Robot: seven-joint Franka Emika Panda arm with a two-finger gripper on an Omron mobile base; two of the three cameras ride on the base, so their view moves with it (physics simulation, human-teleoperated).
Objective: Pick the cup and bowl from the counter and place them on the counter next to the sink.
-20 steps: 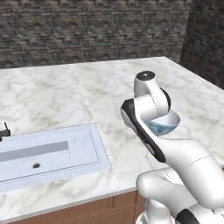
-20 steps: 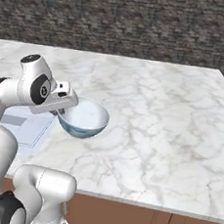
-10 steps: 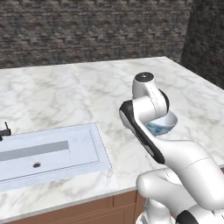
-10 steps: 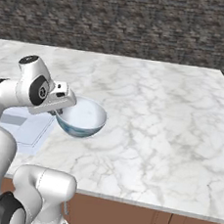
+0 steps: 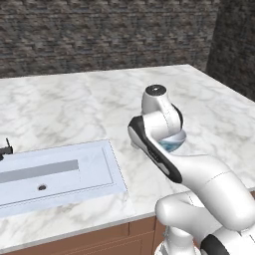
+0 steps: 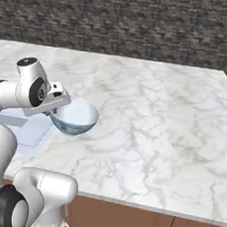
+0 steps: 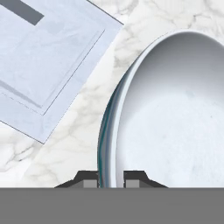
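My gripper (image 7: 110,179) is shut on the rim of the pale blue-white bowl (image 6: 76,116), one finger inside the rim and one outside. In the hand view the bowl (image 7: 175,113) takes up the right half, its teal outside showing along the rim. It hangs low over the white marble counter (image 6: 150,114), just right of the sink (image 5: 55,172). From the left base view my arm hides most of the bowl (image 5: 174,143). The sink's corner (image 7: 48,57) lies to the upper left in the hand view. The cup is out of view.
A small dark faucet part (image 5: 6,148) stands at the sink's far left edge. A dark stone wall (image 6: 121,21) runs behind the counter. Wide bare marble (image 6: 176,103) spreads to the right of the bowl. The counter's front edge (image 6: 140,206) runs over brown cabinets.
The gripper has carried the bowl a little to the left, closer to the sink's right edge. Its grip on the rim is unchanged.
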